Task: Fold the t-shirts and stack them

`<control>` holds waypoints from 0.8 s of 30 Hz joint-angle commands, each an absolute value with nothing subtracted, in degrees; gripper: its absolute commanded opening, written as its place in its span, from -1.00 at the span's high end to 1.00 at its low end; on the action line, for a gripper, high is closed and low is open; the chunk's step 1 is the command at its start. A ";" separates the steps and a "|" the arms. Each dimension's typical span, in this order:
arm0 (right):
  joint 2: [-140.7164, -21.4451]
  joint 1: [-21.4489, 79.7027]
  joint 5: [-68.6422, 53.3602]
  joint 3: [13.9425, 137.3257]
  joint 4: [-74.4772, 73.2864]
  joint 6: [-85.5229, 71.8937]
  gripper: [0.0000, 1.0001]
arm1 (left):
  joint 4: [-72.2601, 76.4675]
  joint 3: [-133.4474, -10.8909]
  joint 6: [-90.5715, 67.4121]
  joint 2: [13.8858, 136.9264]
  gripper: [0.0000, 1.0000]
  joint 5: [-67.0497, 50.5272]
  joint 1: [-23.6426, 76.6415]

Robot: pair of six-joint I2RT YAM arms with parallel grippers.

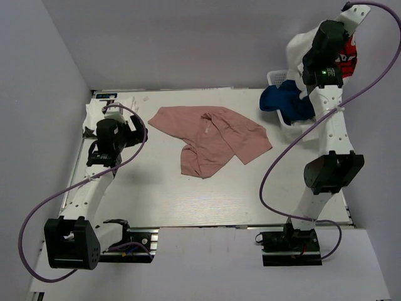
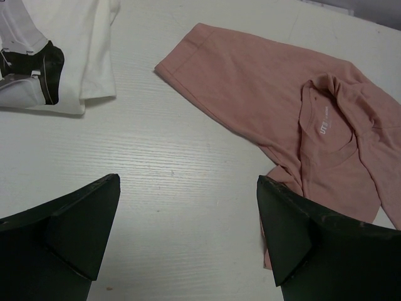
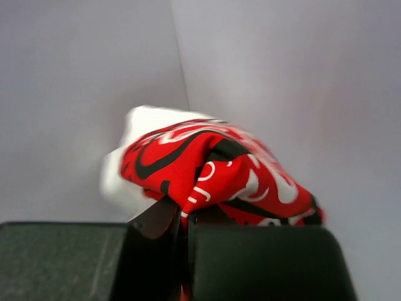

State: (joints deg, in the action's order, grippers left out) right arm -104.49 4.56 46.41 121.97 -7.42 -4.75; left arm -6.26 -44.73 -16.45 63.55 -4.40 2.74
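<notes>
A dusty-pink t-shirt point(image 1: 210, 141) lies crumpled and half spread on the middle of the table, collar label up point(image 2: 282, 94). My left gripper point(image 2: 188, 232) hovers open over bare table to the shirt's left, with nothing between its fingers. A folded white t-shirt point(image 2: 62, 56) with a dark print lies at the far left. My right gripper point(image 3: 187, 219) is shut on a white t-shirt with a red graphic point(image 3: 213, 169), which is lifted high over the far right corner point(image 1: 348, 53). A navy t-shirt point(image 1: 285, 103) hangs over the basket's edge.
A white slotted basket point(image 1: 276, 76) stands at the table's far right corner, under the raised right arm. Grey walls close in the left and far sides. Purple cables loop from both arms over the table's near part.
</notes>
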 commanded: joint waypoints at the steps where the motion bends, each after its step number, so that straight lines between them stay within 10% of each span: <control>1: -106.52 3.61 39.09 119.98 -0.61 -0.35 1.00 | -7.20 -47.72 -15.91 64.07 -0.99 -3.43 2.81; 6: -108.80 1.58 29.62 109.08 -6.14 -5.62 1.00 | -8.26 -48.34 -15.91 65.92 -0.99 -2.73 2.81; 7: -111.59 0.89 29.45 109.59 -8.85 -7.37 0.43 | -8.26 -48.95 -15.91 66.61 -0.99 -2.72 2.81; 8: -113.19 0.79 31.01 113.17 -19.84 -10.08 -0.80 | -8.87 -48.96 -15.91 67.40 -0.99 -2.72 2.81; 13: -111.56 3.59 28.58 114.98 -26.11 -11.16 -0.81 | -9.75 -51.15 -16.96 71.27 -0.99 -2.72 2.81; 24: -86.76 19.59 16.00 76.23 -17.05 -10.99 -0.81 | -19.57 -73.01 -20.83 100.52 -0.99 -2.90 3.43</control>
